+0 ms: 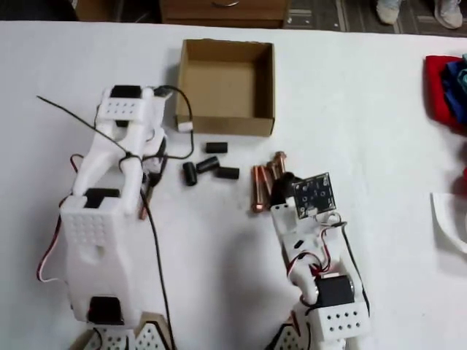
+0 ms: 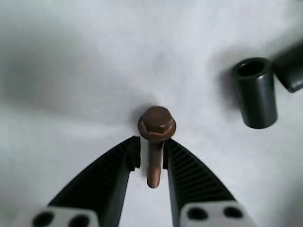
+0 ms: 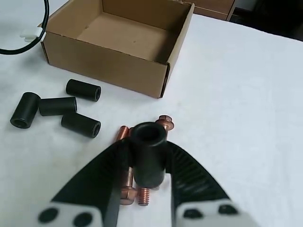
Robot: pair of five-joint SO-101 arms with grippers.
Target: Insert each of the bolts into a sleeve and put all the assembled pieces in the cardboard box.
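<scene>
Left fingers (image 2: pixel 109 175) pinch a bolt (image 2: pixel 155 142), right fingers (image 3: pixel 99 182) grip a sleeve (image 3: pixel 149 153); best line the two up squarely before pushing.

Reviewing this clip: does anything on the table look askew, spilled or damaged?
A black cable ending in a white connector trails beside the cardboard box and looks stray. Loose sleeves and bolts look undamaged.
</scene>
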